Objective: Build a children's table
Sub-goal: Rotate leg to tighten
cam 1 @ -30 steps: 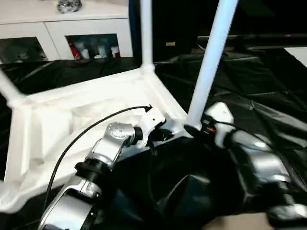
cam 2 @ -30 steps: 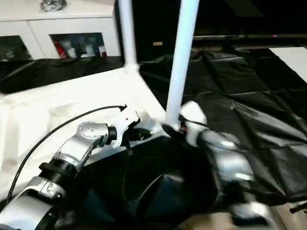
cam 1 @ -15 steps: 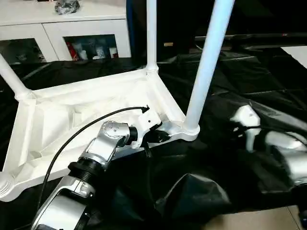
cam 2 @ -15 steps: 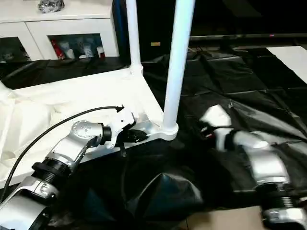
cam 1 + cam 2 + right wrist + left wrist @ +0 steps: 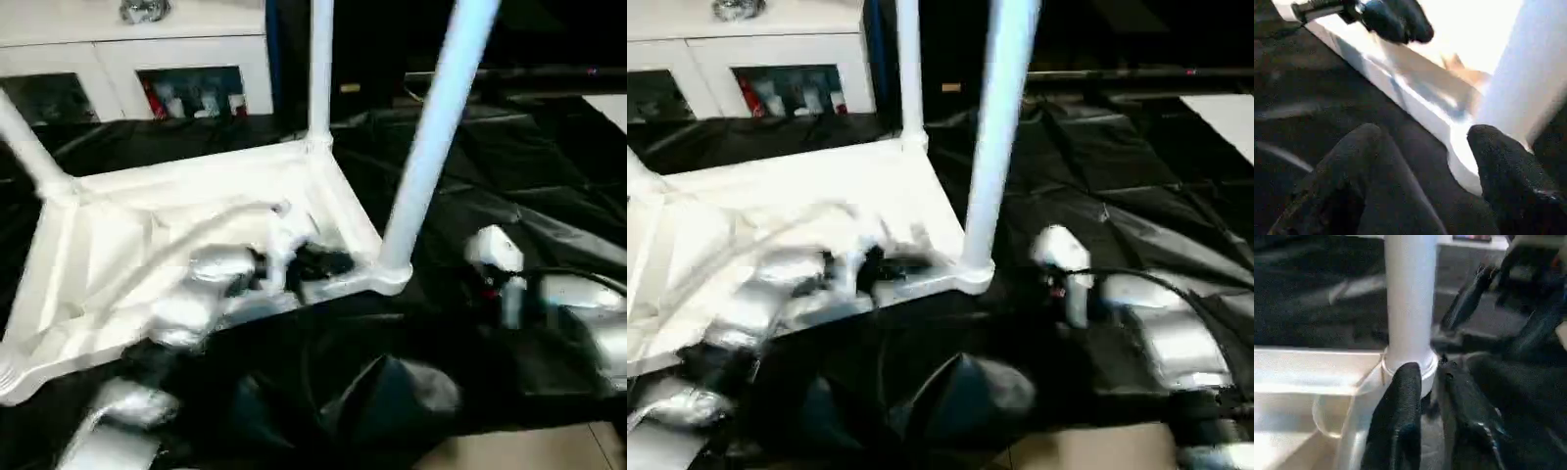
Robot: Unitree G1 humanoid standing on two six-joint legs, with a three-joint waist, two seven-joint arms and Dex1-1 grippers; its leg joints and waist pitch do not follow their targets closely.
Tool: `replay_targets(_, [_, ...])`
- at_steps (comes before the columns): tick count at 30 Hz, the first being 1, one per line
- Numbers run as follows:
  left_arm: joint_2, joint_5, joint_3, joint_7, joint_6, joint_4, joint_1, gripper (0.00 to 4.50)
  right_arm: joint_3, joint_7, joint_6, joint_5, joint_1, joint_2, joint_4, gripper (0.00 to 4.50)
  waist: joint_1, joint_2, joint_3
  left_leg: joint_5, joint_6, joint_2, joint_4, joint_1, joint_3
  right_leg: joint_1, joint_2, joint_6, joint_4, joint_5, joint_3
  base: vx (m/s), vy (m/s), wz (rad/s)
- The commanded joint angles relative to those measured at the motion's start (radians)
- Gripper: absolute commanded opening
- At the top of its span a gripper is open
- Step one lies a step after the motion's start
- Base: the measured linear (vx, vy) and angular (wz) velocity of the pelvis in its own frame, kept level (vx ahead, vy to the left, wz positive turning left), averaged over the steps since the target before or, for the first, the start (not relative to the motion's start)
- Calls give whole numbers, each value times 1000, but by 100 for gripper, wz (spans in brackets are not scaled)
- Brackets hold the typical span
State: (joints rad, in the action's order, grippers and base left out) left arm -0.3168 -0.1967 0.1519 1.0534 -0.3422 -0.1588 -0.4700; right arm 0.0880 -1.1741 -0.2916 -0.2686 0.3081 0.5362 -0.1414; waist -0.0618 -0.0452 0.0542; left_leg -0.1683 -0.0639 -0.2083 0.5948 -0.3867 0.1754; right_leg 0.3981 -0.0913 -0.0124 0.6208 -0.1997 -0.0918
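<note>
On the black sheeting (image 5: 509,176) lies the tabletop (image 5: 147,225), ribbed side up, with legs standing in its corner sockets; the nearest leg (image 5: 431,137) rises from the socket (image 5: 392,277) closest to both arms. Behind, a white cabinet (image 5: 191,69) holds small items, too blurred to name, behind glass. In the left wrist view, the left gripper (image 5: 1432,404) sits slightly parted at that socket, gripping nothing. In the right wrist view, the right gripper (image 5: 1425,156) stands wide apart and empty, just short of the socket.
</note>
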Motion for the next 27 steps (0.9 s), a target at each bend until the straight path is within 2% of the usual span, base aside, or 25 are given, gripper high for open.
replay_targets(1, [-49, -30, -20, 28, -67, 86, 70, 105, 21, 19, 2, 2, 10, -24, 7, 328, -5, 22, -69, -161, 105, -24, -57, 11, -3, -54, -51, -232, -74, -175, 45, 0, 0, 0])
replay_targets(2, [-108, -60, -47, 45, -128, 189, 147, 123, 48, 25, 3, 6, 19, -60, -4, 328, -3, 23, -66, -171, 94, -25, -61, 10, -4, -52, -52, -220, -75, -205, 45, 0, 0, 0])
replay_targets(3, [-125, -72, -59, 48, -155, 226, 172, 129, 58, 27, 0, 7, 20, -68, -5, 328, 7, 22, -61, -198, 77, -24, -67, 11, -4, -46, -45, -205, -79, -251, 45, 0, 0, 0])
replay_targets(4, [-145, -86, -73, 52, -185, 265, 199, 133, 69, 27, -1, 8, 22, -78, -6, 328, 6, 26, -61, -214, 72, -25, -66, 18, -2, -41, -44, -201, -82, -266, 47, 0, 0, 0])
replay_targets(5, [-145, -86, -73, 52, -185, 265, 199, 133, 69, 27, -1, 8, 22, -78, -6, 328, 5, 22, -64, -214, 65, -26, -64, 19, -4, -42, -47, -205, -78, -261, 49, 0, 0, 0])
replay_targets(6, [-166, -100, -86, 55, -213, 305, 227, 147, 79, 30, 1, 9, 24, -89, -8, 328, 1, 16, -62, -223, 55, -27, -68, 21, -4, -39, -46, -206, -80, -267, 50, 0, 0, 0])
replay_targets(7, [-181, -111, -97, 54, -233, 335, 247, 158, 86, 35, 3, 12, 27, -97, -11, 328, 0, 15, -58, -236, 52, -28, -70, 24, -3, -36, -44, -204, -85, -277, 51, 0, 0, 0])
replay_targets(8, [-207, -109, -118, 51, -249, 361, 283, 166, 93, 52, 15, 16, 40, -128, -25, 328, -8, 25, -56, -260, 42, -28, -72, 30, -1, -32, -44, -200, -87, -295, 52, 0, 0, 0])
replay_targets(9, [-244, -106, -142, 37, -272, 389, 328, 171, 96, 92, 22, 25, 61, -175, -51, 328, -4, 24, -54, -265, 33, -27, -77, 20, -5, -38, -46, -194, -82, -303, 52, 0, 0, 0])
replay_targets(11, [-261, -102, -148, 30, -280, 395, 348, 187, 93, 121, 13, 29, 74, -200, -70, 328, 2, 21, -54, -297, 11, -23, -79, 25, -7, -33, -46, -169, -85, -346, 53, 0, 0, 0])
replay_targets(12, [-306, -90, -153, 27, -292, 401, 396, 200, 88, 196, 17, 43, 104, -260, -122, 328, 2, 19, -54, -305, 2, -24, -80, 27, -7, -29, -45, -167, -87, -346, 55, 0, 0, 0])
replay_targets(14, [-342, -74, -152, 26, -299, 405, 430, 209, 83, 279, 46, 65, 130, -315, -172, 328, 6, 19, -52, -315, -6, -21, -84, 23, -9, -31, -44, -164, -86, -348, 54, 0, 0, 0])
replay_targets(16, [-376, -67, -156, 23, -326, 415, 455, 214, 56, 378, 68, 67, 161, -372, -224, 328, 9, 16, -54, -336, -27, -22, -85, 29, -10, -26, -46, -156, -86, -353, 57, 0, 0, 0])
replay_targets(17, [-376, -67, -156, 23, -326, 415, 455, 237, 56, 378, 68, 67, 161, -372, -224, 328, 9, 15, -54, -336, -32, -22, -85, 31, -10, -24, -45, -159, -85, -344, 58, 0, 0, 0])
replay_targets(19, [-384, -59, -159, 10, -334, 416, 461, 251, 30, 429, 71, 55, 177, -403, -247, 328, 8, 12, -57, -341, -40, -23, -87, 35, -9, -23, -41, -171, -80, -289, 59, 0, 0, 0])
replay_targets(22, [-378, 2, -148, -79, -295, 369, 449, 258, -53, 618, 120, 62, 241, -471, -345, 328, 8, 11, -58, -333, -51, -20, -87, 31, -10, -28, -43, -173, -76, -259, 59, 0, 0, 0])
replay_targets(24, [-368, 15, -150, -108, -281, 351, 438, 289, -72, 653, 133, 62, 254, -476, -368, 328, 10, 10, -59, -336, -55, -19, -86, 33, -9, -27, -41, -169, -75, -257, 59, 0, 0, 0])
replay_targets(26, [-361, 26, -148, -136, -272, 333, 425, 294, -100, 708, 150, 63, 276, -476, -409, 328, 6, 8, -60, -329, -54, -19, -84, 36, -7, -25, -42, -172, -77, -243, 61, 0, 0, 0])
replay_targets(27, [-363, 29, -142, -145, -271, 327, 420, 294, -119, 761, 172, 72, 296, -471, -452, 328, 3, 8, -62, -317, -58, -18, -83, 34, -7, -28, -41, -177, -72, -217, 60, 0, 0, 0])
